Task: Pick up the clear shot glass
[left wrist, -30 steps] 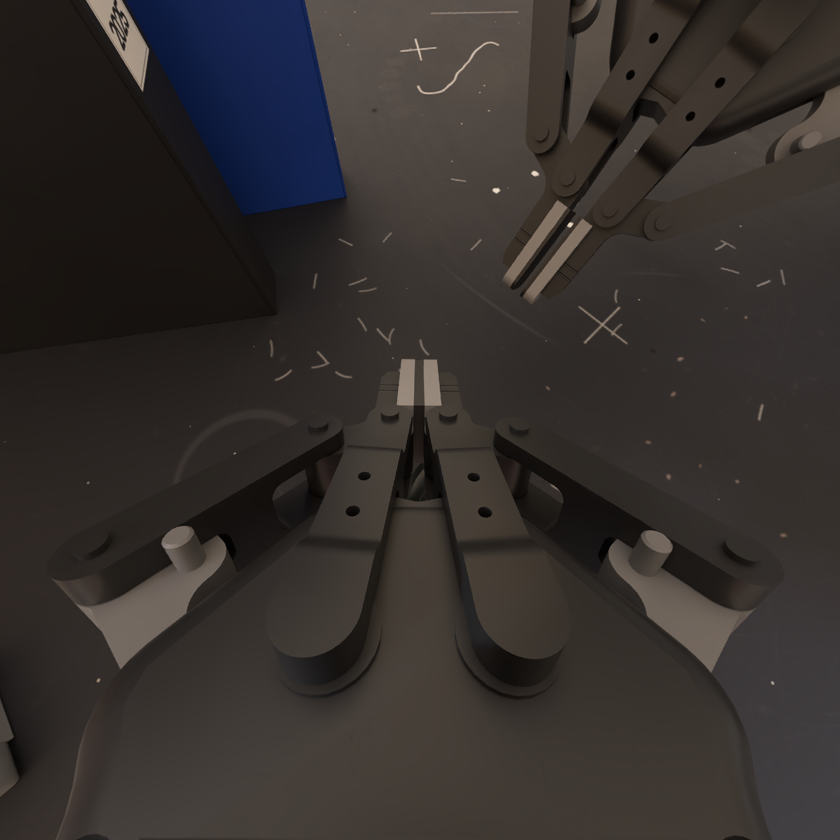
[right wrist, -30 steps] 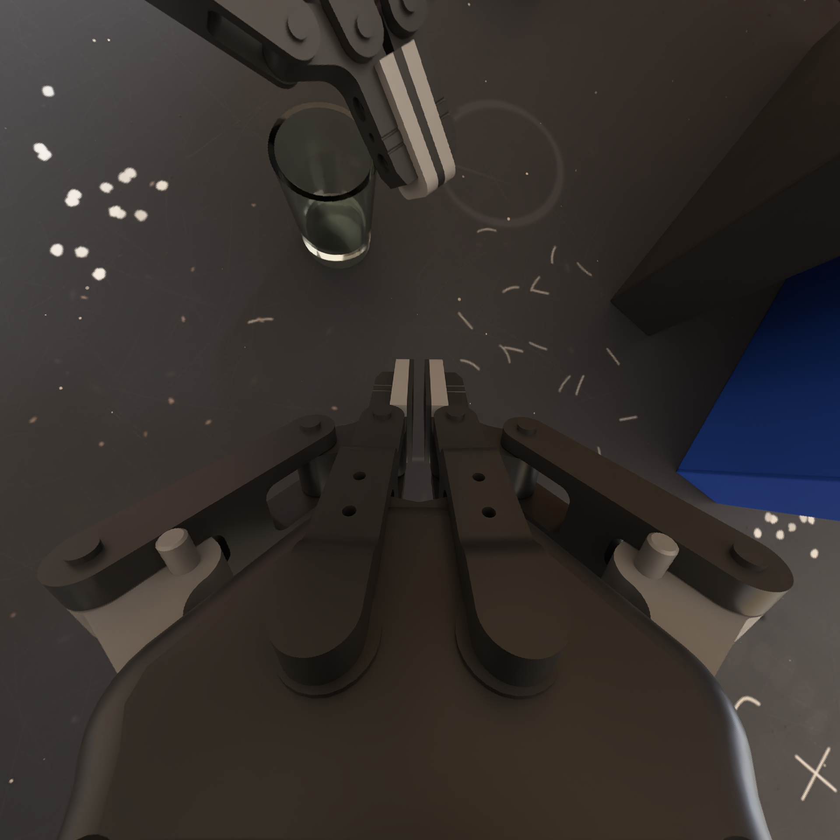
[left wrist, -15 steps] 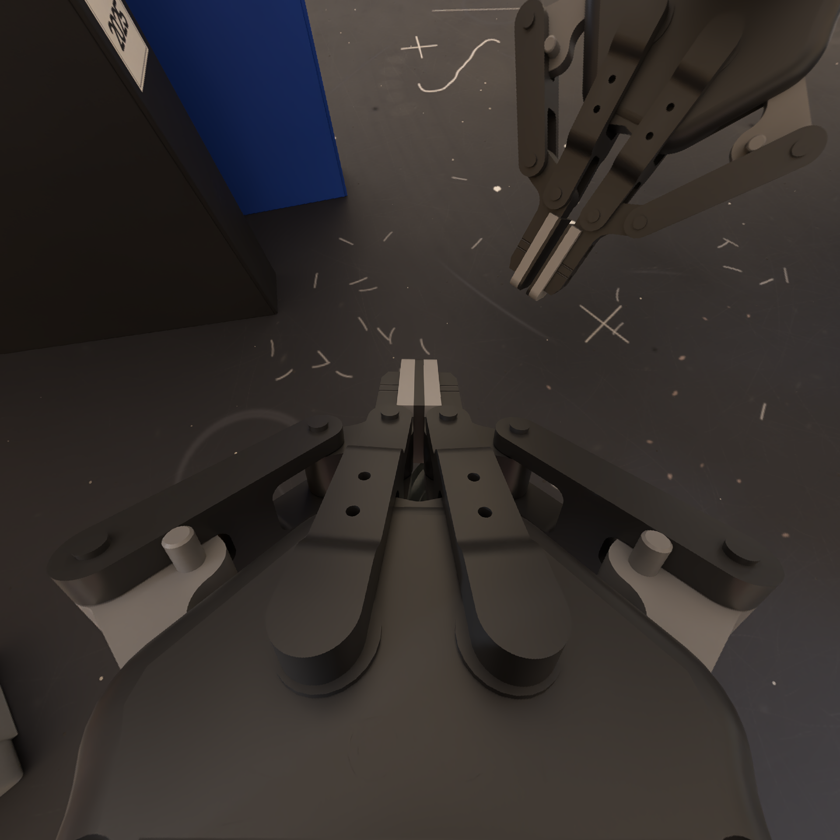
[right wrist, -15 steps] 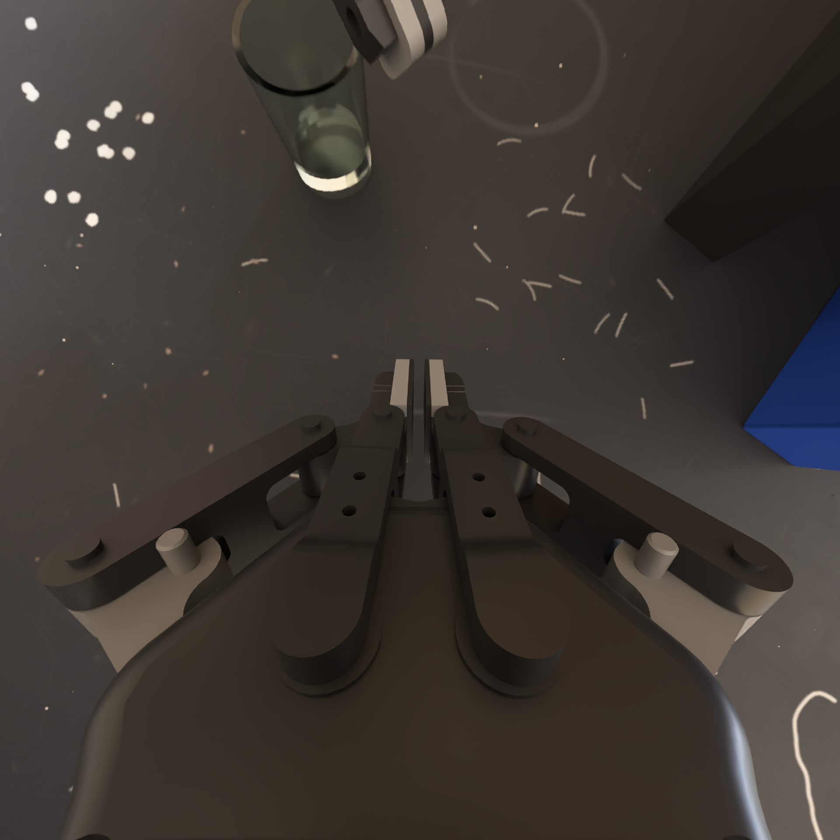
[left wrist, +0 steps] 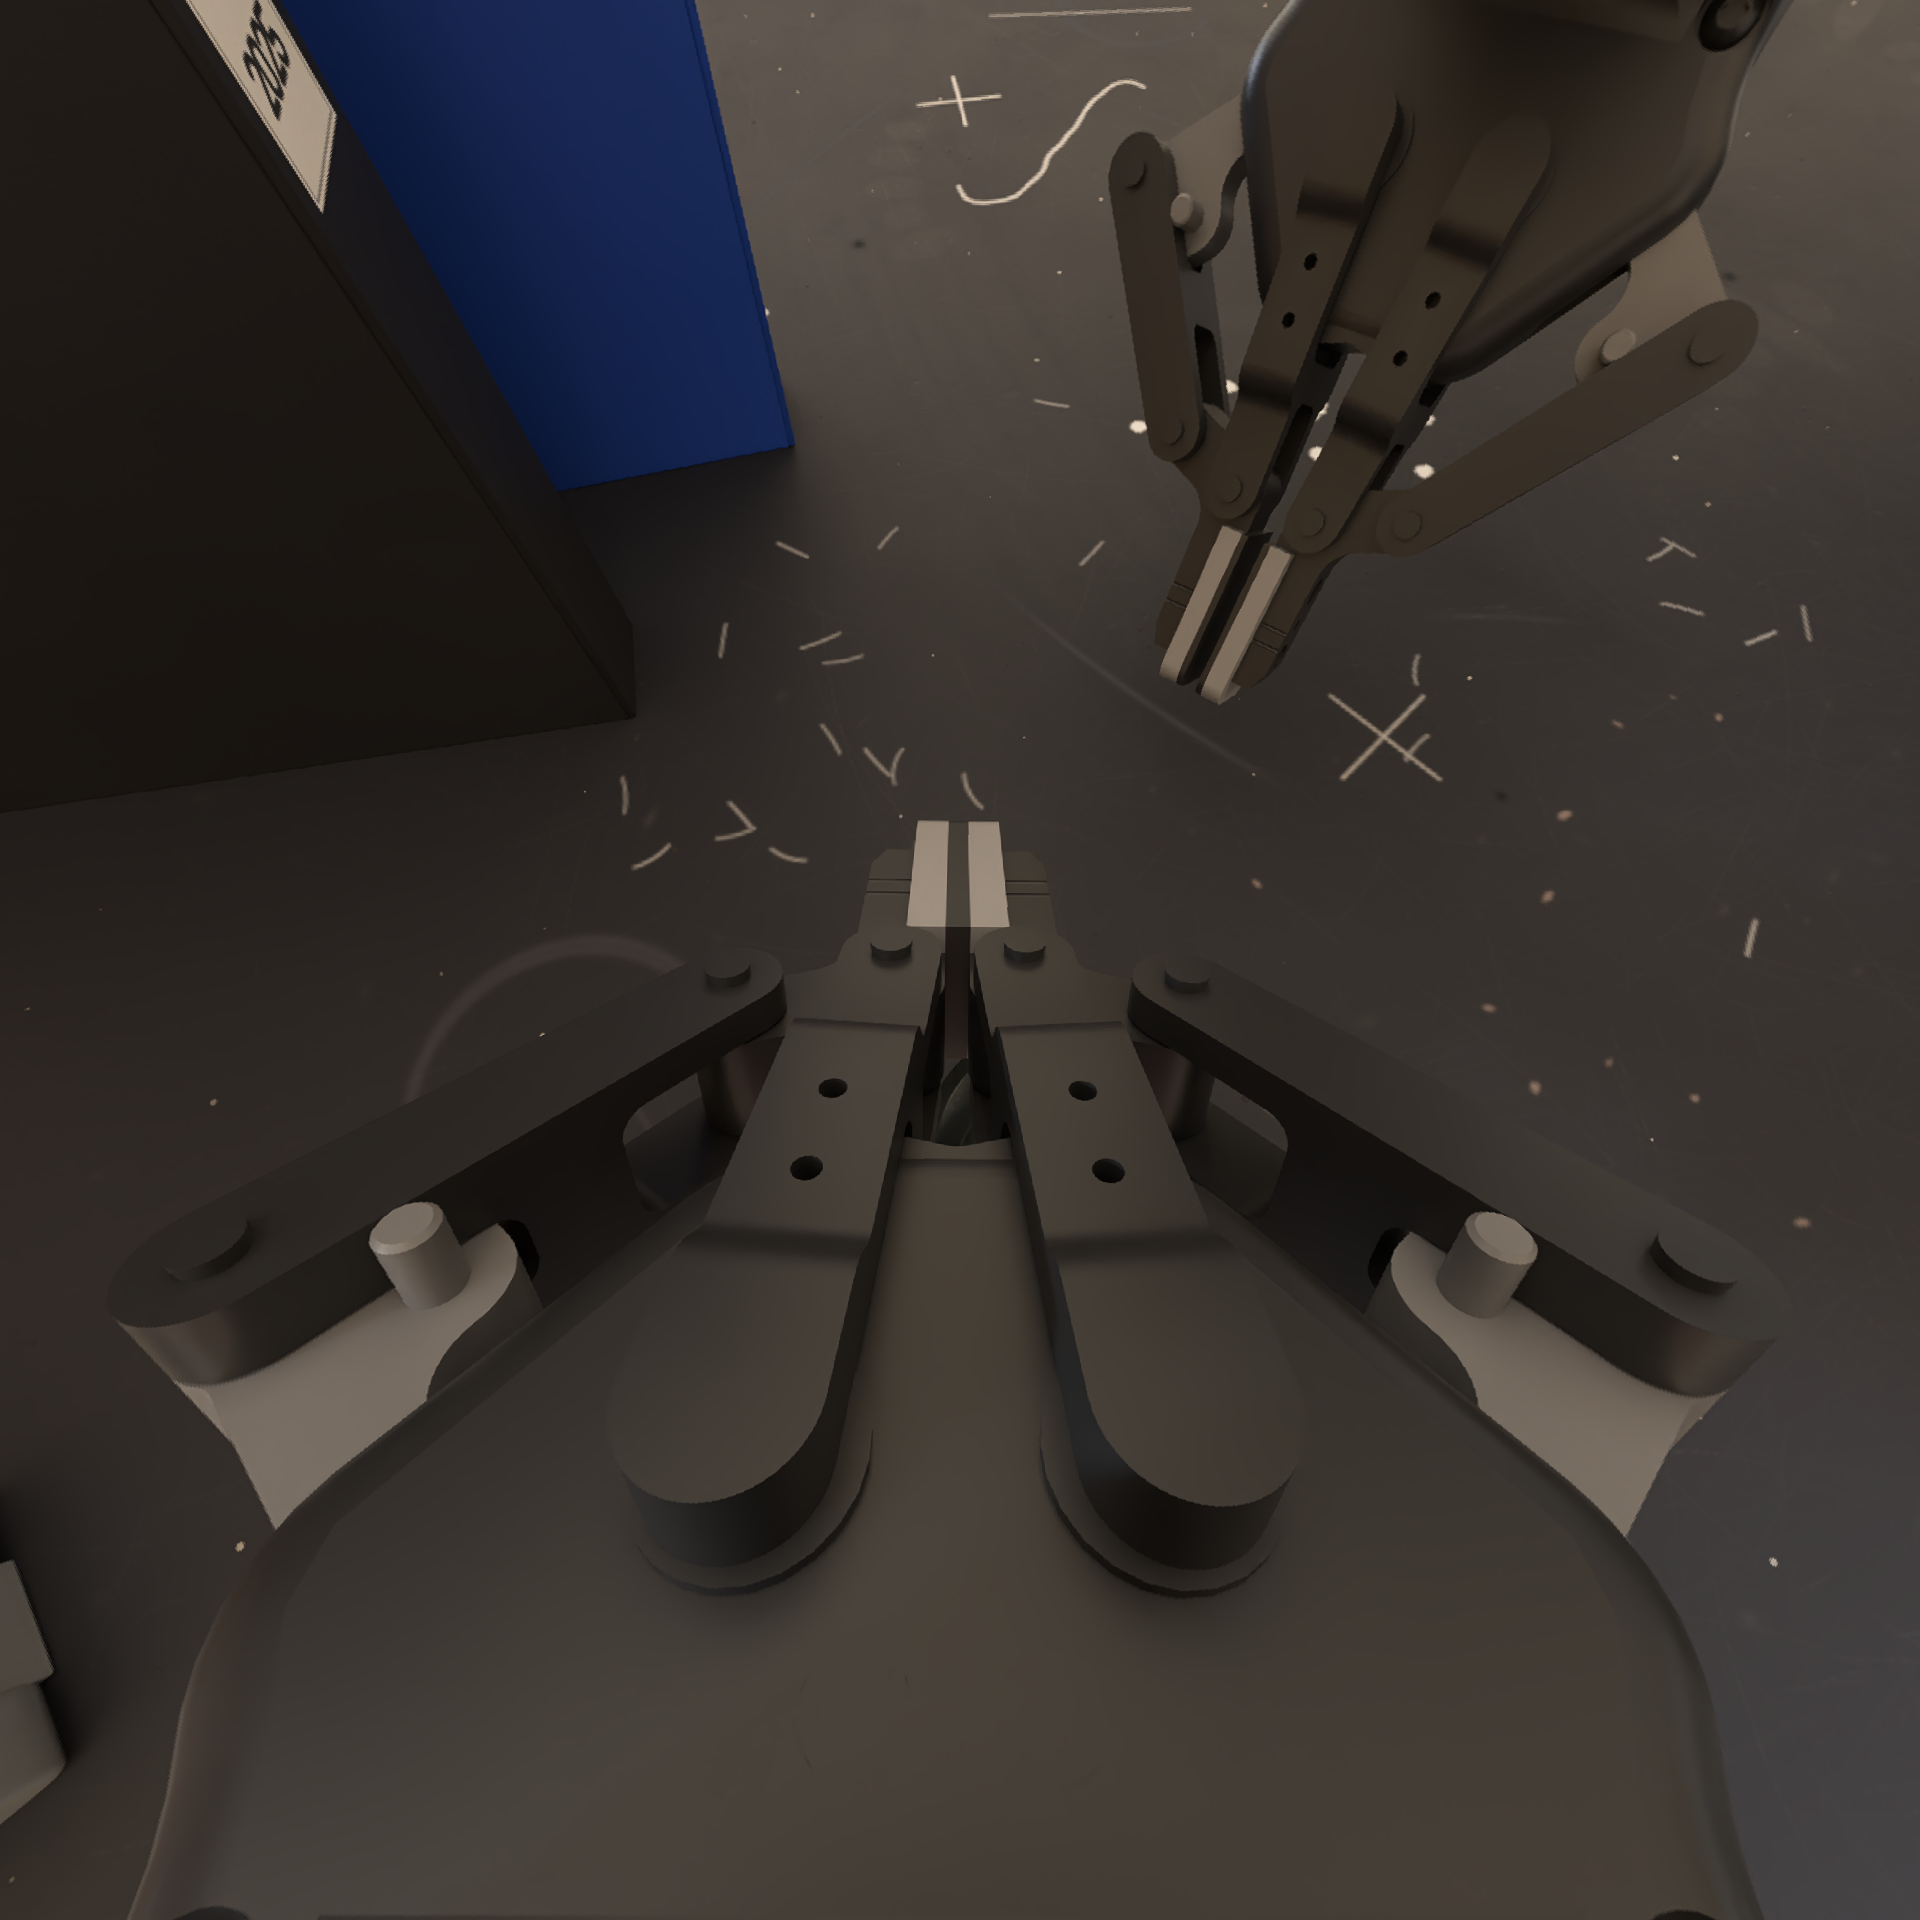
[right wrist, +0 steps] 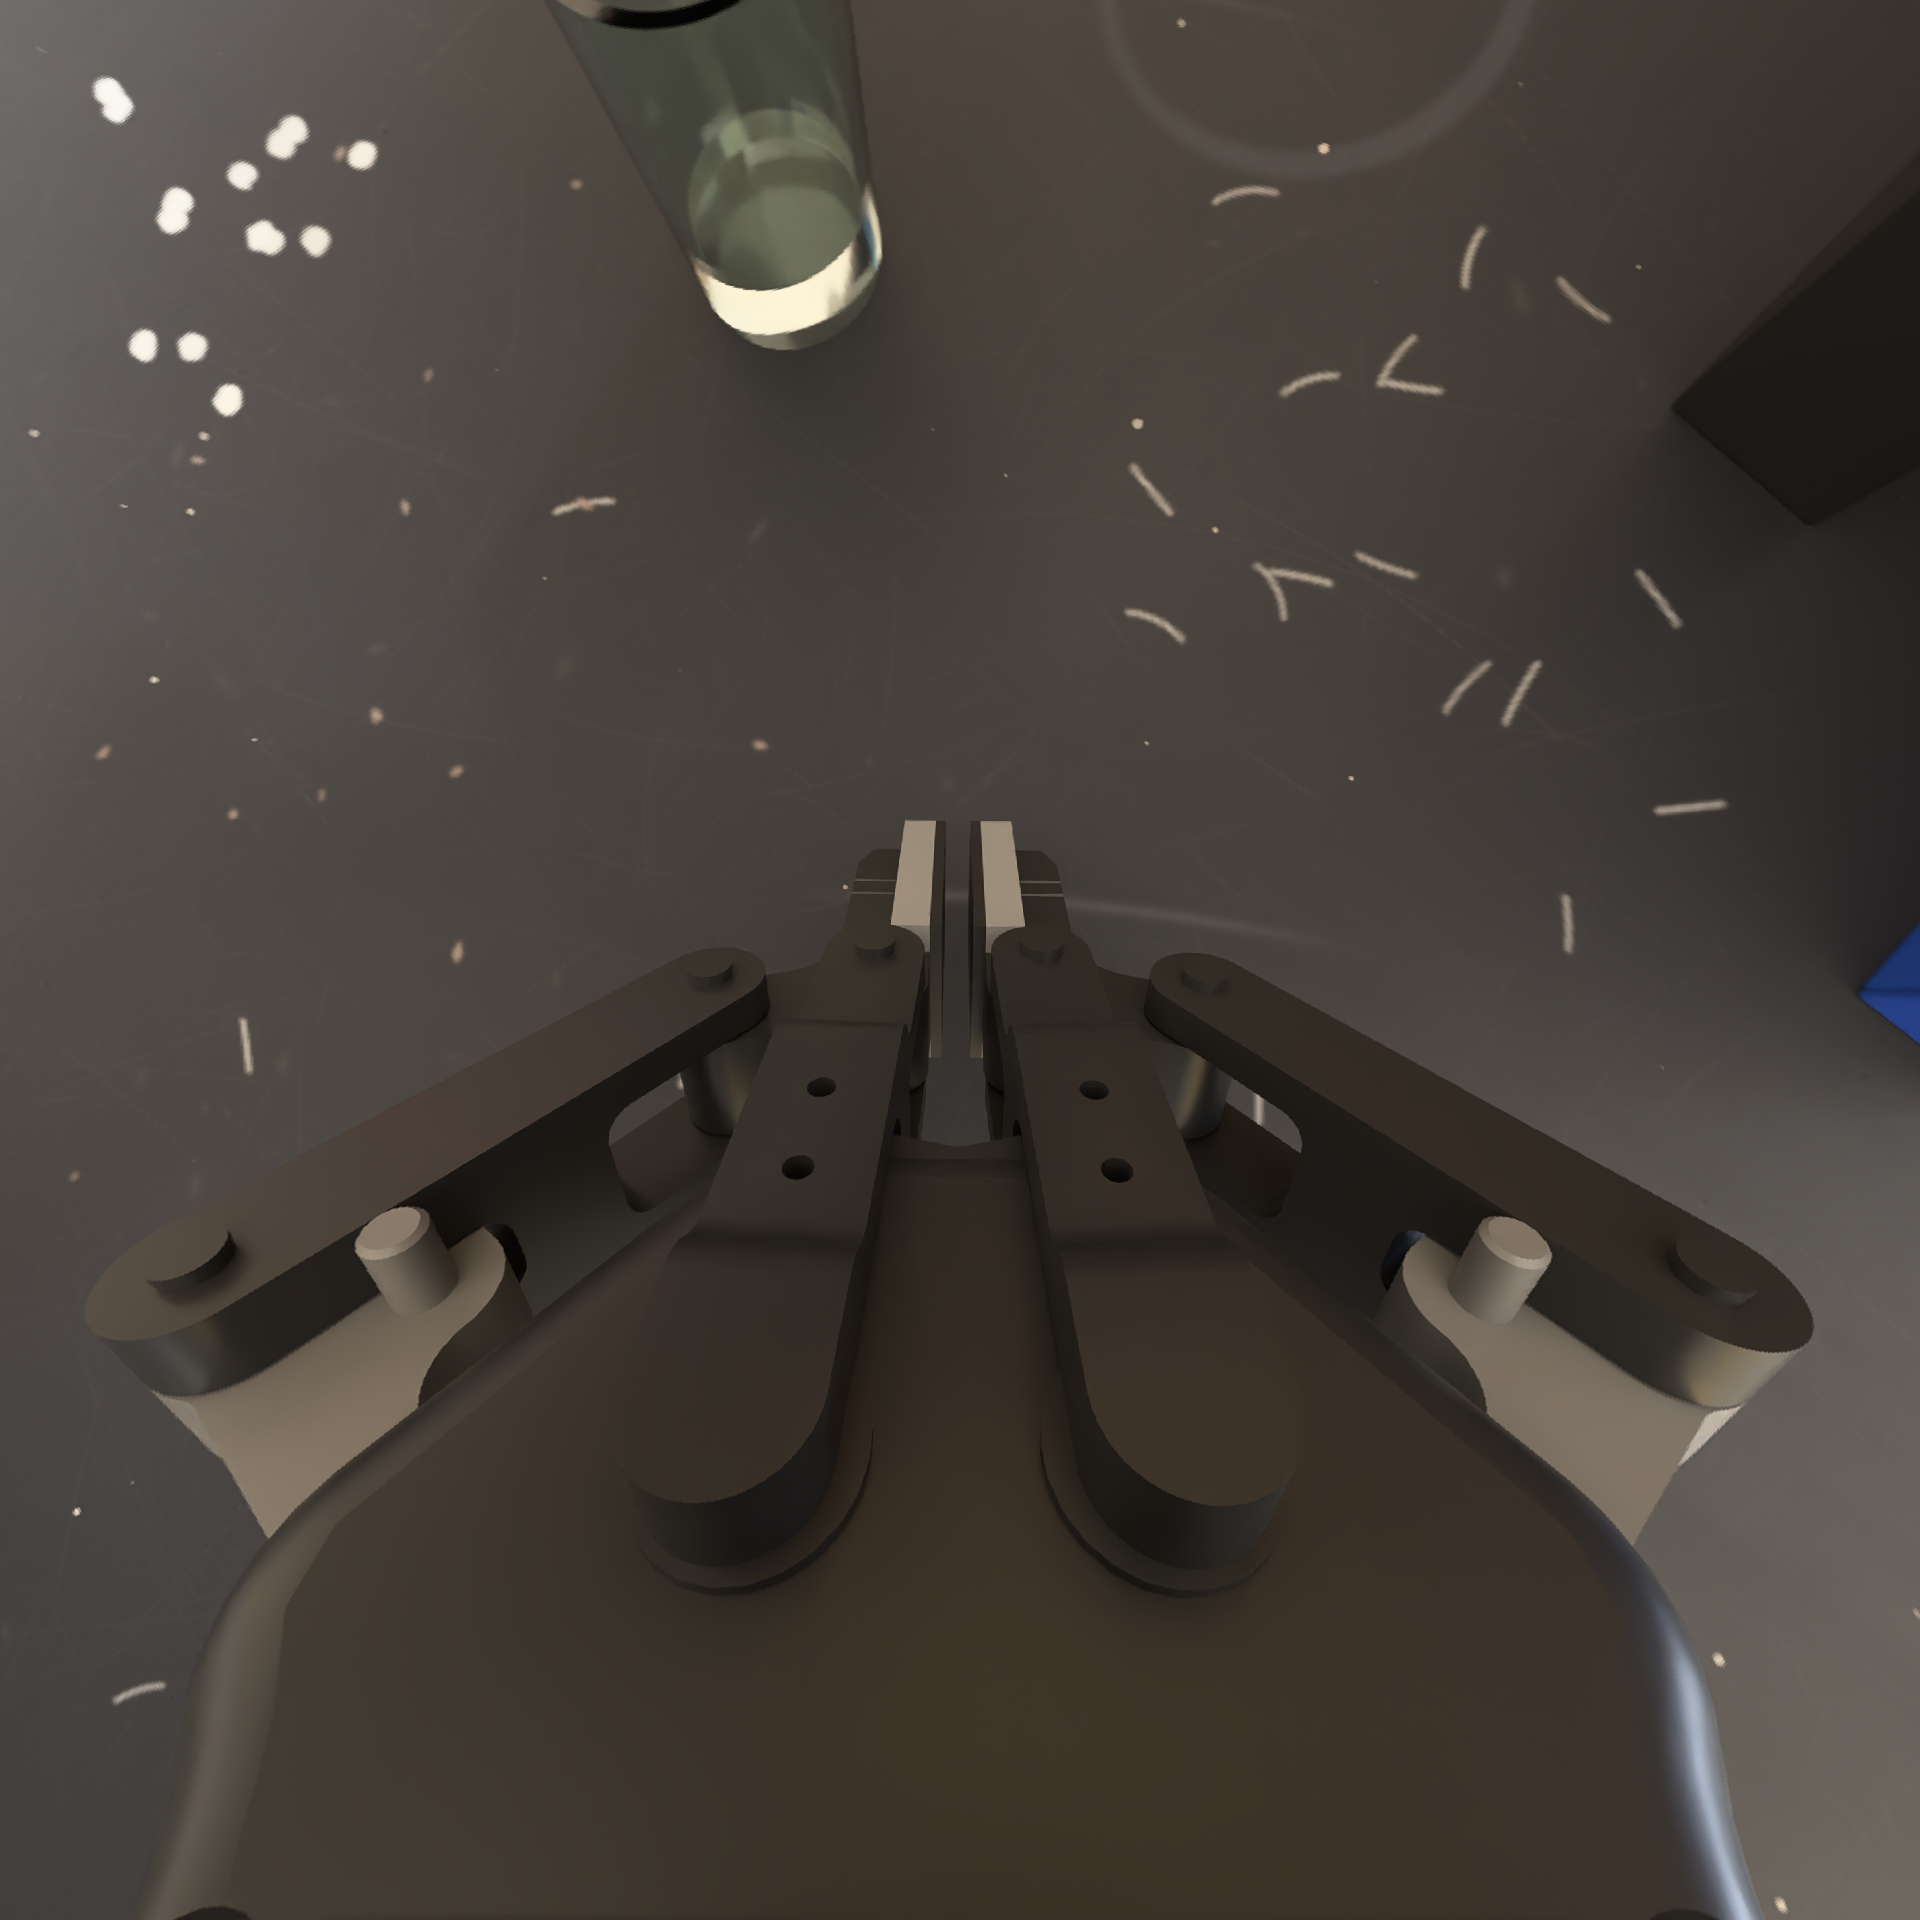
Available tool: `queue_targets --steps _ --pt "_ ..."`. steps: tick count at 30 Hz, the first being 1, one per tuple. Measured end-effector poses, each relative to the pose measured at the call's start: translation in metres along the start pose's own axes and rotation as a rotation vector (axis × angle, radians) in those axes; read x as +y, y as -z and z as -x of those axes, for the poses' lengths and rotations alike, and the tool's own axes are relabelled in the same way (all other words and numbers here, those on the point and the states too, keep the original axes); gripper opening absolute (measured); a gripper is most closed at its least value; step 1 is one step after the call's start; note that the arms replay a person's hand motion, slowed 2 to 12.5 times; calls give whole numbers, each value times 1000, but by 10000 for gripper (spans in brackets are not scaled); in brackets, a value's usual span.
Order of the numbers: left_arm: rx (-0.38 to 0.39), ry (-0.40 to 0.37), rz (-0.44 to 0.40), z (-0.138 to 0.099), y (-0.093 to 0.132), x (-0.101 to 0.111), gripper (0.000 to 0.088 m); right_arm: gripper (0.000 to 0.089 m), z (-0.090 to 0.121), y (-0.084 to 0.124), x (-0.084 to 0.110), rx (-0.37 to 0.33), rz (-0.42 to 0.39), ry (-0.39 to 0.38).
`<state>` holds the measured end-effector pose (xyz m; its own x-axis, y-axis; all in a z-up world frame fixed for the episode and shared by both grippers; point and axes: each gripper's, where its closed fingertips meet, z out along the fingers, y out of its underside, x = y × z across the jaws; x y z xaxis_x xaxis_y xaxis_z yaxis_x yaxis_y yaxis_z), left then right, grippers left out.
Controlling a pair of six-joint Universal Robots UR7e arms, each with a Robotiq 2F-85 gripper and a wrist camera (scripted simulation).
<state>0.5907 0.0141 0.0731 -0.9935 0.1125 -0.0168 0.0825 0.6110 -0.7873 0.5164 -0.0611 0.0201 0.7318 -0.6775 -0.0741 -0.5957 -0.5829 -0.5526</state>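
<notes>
The clear shot glass with a thick round bottom [right wrist: 774,187] stood upright on the dark grey tabletop [right wrist: 727,623], which had small white scratch marks and dots on it. No edge or corner of the tabletop showed in either view, so I cannot tell which edge the glass was near. In the right wrist view the glass was at the top, ahead of the right gripper [right wrist: 956,873] and a little to its left, well apart from it. Nothing was touching the glass.

The right gripper had its two fingers almost together, with only a thin gap between the pale pads [right wrist: 916,871], and it held nothing. The left gripper [left wrist: 957,873] had its pads pressed together and was empty too. In the left wrist view the right gripper [left wrist: 1218,642] hung above the tabletop, pointing down.

A tall black box with a white label [left wrist: 208,436] and a blue box [left wrist: 582,229] stood side by side on the tabletop, away from the glass.
</notes>
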Motion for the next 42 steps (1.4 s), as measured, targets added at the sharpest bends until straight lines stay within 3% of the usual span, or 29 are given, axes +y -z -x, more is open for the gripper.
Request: queue_targets --steps 8,22,42 --pt "0 2 -1 0 0 0 0 41 6 -5 -6 -113 -69 -18" --pt "8 13 -13 1 1 0 0 41 8 -18 -16 -225 -134 -199" --pt "52 65 -65 2 5 1 0 41 10 -28 -32 -273 -232 -340"
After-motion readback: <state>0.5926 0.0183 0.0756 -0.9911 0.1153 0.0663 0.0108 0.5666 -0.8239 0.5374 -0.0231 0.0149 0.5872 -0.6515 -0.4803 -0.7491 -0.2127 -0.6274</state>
